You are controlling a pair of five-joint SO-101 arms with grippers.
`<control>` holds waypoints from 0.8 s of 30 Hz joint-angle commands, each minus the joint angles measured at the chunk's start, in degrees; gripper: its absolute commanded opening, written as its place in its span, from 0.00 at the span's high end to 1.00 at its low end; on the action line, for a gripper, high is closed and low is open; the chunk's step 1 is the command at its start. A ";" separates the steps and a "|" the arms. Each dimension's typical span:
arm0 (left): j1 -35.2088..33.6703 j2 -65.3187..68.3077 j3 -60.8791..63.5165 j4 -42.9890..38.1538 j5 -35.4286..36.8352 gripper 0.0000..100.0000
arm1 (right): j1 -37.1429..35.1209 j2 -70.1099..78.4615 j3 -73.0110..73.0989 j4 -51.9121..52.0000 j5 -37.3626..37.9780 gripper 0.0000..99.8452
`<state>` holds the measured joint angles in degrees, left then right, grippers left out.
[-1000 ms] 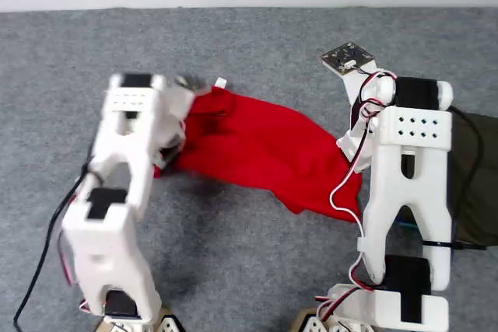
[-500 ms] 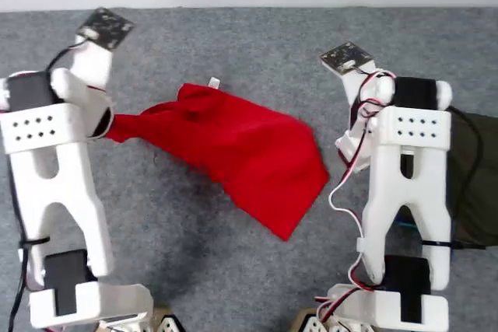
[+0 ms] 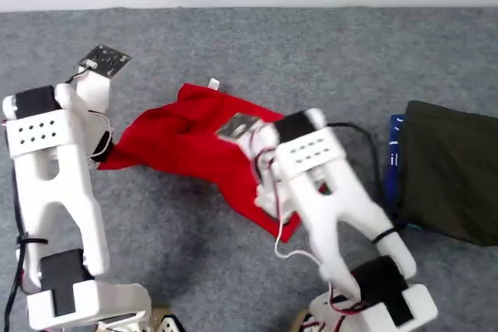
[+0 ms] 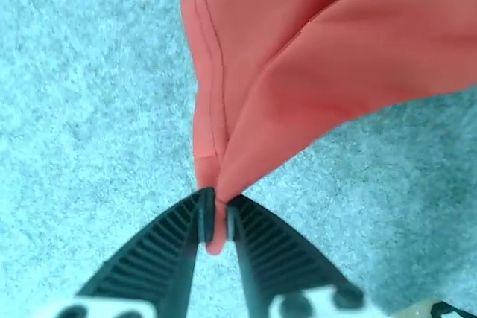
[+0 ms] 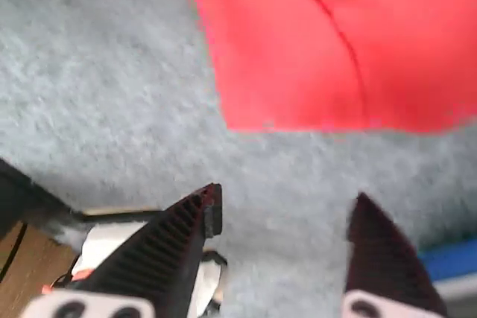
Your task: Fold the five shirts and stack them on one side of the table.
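The red shirt lies crumpled on the grey table, left of the middle. Its long axis runs from a narrow bunched tip at the left, across and slightly nearer, to a broad end at the right. That broad end comes to a corner pointing toward the near edge. A small white tag sticks out from its far edge.

The left gripper is clenched on the narrow left tip of the shirt. In the left wrist view a folded seam of red cloth is squeezed between the two black ribbed fingers, and the rest of the shirt fans out away from them. In the high view this grip sits at the shirt's far-left point, beside the left arm.

The right gripper is spread wide and holds nothing. Its fingers hang over bare grey table just beside the shirt's near-right edge, with the red hem close beyond the fingertips and not between them. The right arm crosses above the shirt's right half.

A folded dark green shirt lies at the right side of the table, well apart from the red one. A blue cloth shows along its left edge, underneath it.
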<state>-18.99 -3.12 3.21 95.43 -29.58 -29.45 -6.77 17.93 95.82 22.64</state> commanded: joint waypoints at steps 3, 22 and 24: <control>-0.79 -2.81 -0.22 -1.14 -0.53 0.99 | -5.32 -1.10 6.24 -9.27 -1.41 0.70; -0.62 -3.34 -0.22 -0.79 -0.44 0.99 | -5.14 22.20 6.24 -21.32 -1.49 0.72; -0.70 -3.34 -0.22 -0.79 -0.44 0.99 | -5.14 23.08 6.15 -21.41 -1.41 0.79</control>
<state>-19.43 -3.12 3.30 95.16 -29.58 -34.37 14.07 24.44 75.43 21.41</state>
